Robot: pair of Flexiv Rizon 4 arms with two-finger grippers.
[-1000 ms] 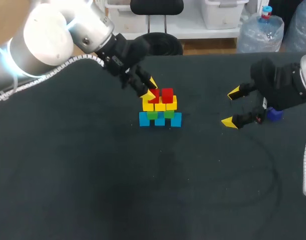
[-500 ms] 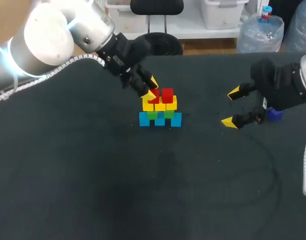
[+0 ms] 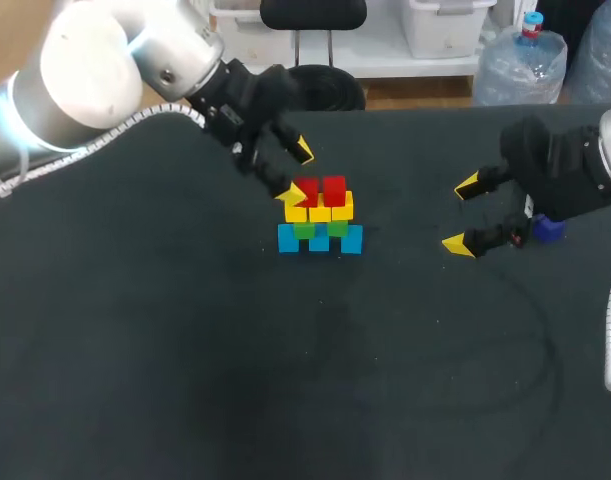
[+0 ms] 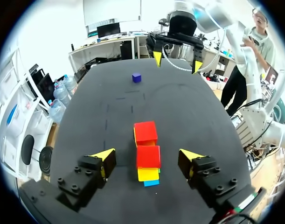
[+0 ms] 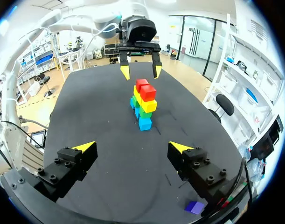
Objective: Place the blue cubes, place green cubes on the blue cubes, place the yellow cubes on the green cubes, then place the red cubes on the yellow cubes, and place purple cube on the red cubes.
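A cube pyramid stands mid-table: blue cubes at the base, green cubes on them, then yellow cubes, and two red cubes on top. My left gripper is open just above and behind the left red cube, which sits below its spread fingers. My right gripper hangs open and empty to the right of the pyramid. The purple cube lies on the table behind it, partly hidden; it also shows as a purple cube beside the right finger.
The black table has bare room in front of and to the left of the pyramid. My right gripper faces the pyramid from across the table, with the purple cube near it.
My left gripper has opened wide and drawn up and back a little from the left red cube, which stays on the yellow row. The right arm has not moved.
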